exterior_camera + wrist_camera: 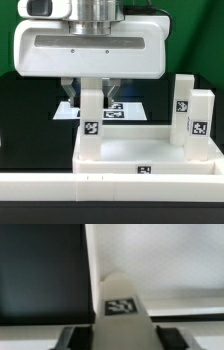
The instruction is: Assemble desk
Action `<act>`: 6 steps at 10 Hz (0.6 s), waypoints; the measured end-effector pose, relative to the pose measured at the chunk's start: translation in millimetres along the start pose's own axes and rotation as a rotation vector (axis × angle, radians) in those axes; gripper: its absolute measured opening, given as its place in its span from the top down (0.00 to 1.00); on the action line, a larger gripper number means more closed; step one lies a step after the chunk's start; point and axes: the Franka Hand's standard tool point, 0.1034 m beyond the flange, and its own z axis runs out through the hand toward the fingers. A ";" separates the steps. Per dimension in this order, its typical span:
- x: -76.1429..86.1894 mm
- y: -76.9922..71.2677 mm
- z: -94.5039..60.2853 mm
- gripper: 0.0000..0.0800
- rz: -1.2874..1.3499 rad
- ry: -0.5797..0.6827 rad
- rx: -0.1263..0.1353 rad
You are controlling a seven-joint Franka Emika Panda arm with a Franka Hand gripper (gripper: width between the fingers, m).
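1. Pictured in the exterior view: gripper (91, 98) lowered over a white block leg (92, 113), fingers (68, 93) flanking its top, jaws narrowed to about the leg's width; contact with the leg's sides likely but not certain from either view.
2. Leg standing upright with its square tag facing the camera, apparently at the near left corner of the desk panel (150, 152); hard to tell whether seated in a corner socket.
3. Two more tagged legs (192, 117) upright together at the exterior view's right, well apart from the gripper.
4. Beyond, lying flat on the black table (25, 115): the marker board (125, 108).
5. Wrist view: same leg (121, 308) between the two dark finger pads (73, 338), tag toward the lens, white panel surface behind.
6. Step in hand, by appearance: taking hold of a leg for mounting.
7. Next, probably: firm clamp, then lift or twist, keeping the leg vertical over its socket.
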 end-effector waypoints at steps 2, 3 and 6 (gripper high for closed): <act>0.0 0.0 0.1 0.64 0.007 0.000 0.000; -0.1 -0.1 0.1 0.64 0.031 0.000 0.001; -0.1 -0.7 0.2 0.64 0.210 0.000 0.003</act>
